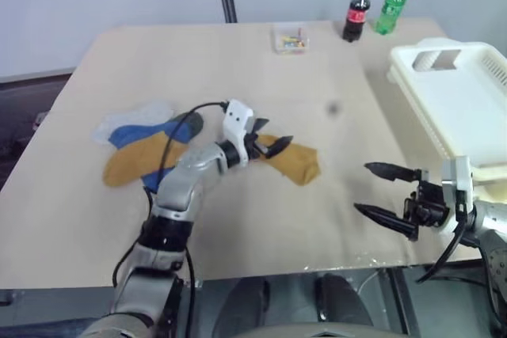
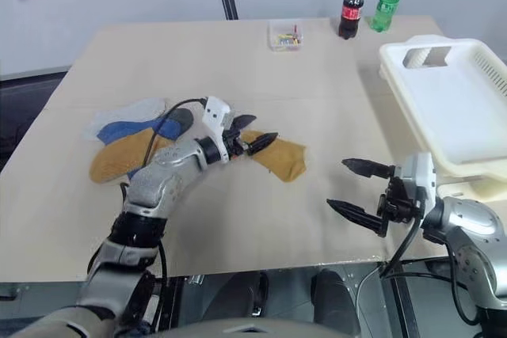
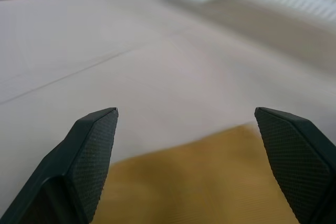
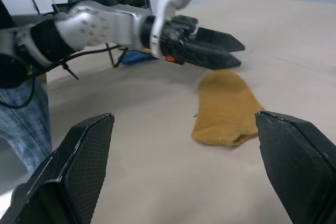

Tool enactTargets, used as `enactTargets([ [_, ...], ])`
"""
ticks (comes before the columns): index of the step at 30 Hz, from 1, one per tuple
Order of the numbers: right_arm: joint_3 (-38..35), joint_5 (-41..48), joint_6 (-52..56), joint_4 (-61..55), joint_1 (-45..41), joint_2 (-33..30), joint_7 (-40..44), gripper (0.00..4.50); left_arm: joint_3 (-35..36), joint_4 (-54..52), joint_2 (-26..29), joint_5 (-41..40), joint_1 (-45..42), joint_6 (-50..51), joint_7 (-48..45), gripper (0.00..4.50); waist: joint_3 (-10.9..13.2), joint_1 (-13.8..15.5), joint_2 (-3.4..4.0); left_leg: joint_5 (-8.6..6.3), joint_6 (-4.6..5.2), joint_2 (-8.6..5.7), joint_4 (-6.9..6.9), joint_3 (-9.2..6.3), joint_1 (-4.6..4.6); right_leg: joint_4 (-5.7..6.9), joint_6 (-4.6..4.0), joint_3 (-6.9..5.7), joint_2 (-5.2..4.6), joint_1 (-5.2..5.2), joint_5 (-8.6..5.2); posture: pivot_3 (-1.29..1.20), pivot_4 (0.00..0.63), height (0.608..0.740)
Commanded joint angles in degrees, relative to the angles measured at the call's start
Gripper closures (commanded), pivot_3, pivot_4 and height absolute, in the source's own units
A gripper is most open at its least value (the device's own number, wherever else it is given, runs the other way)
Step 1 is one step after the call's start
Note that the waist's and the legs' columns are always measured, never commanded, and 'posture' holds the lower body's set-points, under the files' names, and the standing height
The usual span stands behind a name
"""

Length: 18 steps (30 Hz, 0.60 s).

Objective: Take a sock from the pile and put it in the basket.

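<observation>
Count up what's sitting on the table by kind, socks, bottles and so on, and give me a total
Yellow socks: 2 (one lying apart, one in the pile)
Blue socks: 1 showing
White socks: 1
Dark grey-green socks: 1
Bottles: 2 (cola, green)
Baskets: 1
Small clear boxes: 1
Total: 9

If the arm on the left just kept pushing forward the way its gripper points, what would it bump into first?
Probably the mustard-yellow sock lying flat right under the open left gripper. Beyond it the bare table stretches toward the white basket. Depth is hard to judge.
</observation>
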Motion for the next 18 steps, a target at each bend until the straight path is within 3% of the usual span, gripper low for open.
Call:
enactTargets([
  [1, -0.13, 0.05, -1.23, -0.95, -1.24, 0.29, 0.01, 0.00, 0.14, 14.16, 0.99, 4.46, -6.03, -8.56, -3.15, 0.04, 0.00, -0.05, -0.01, 0.00, 0.00, 0.00, 0.00, 0.00, 0.00, -0.01, 0.00, 0.00, -0.01, 0.00, 0.00, 0.00, 0.150, 0.740],
  [5, 0.11, -0.17, -1.37, -0.58, -1.50, 0.23, 0.28, 0.00, 1.08, 24.00, -0.23, 3.36, -11.21, -10.61, -10.66, 0.04, 0.01, -0.25, -0.02, 0.00, 0.00, -0.15, 0.00, -0.01, -0.13, -0.03, 0.00, 0.00, -0.02, -0.14, 0.00, 0.00, 0.150, 0.740],
  [9, 0.49, -0.14, -1.14, -0.43, -1.91, 0.14, 0.39, 0.00, 0.32, 26.48, 1.50, 2.40, -12.23, -8.27, -21.55, 0.04, 0.01, -0.38, -0.02, 0.00, 0.00, -0.18, 0.01, -0.02, -0.24, -0.03, 0.01, -0.01, -0.04, -0.24, 0.00, 0.00, 0.150, 0.740],
  [13, 0.97, -0.79, -1.42, 0.37, -2.52, -0.20, 0.94, 0.00, -1.23, 19.09, 7.65, 0.60, -8.72, 0.74, -32.45, 0.04, 0.01, -1.01, -0.02, 0.00, 0.01, -0.15, 0.01, -0.01, -0.20, 0.02, 0.01, 0.01, 0.01, -0.24, -0.01, 0.00, 0.150, 0.740],
  [18, 1.44, -0.89, -1.34, 0.27, -3.23, 0.09, 0.84, 0.00, -1.26, 3.75, 15.80, -1.77, 0.60, 7.83, -37.37, 0.04, 0.00, -1.70, 0.00, 0.00, 0.02, 0.07, 0.02, 0.00, -0.14, 0.05, 0.01, 0.04, 0.01, -0.20, -0.01, 0.00, 0.150, 0.740],
])
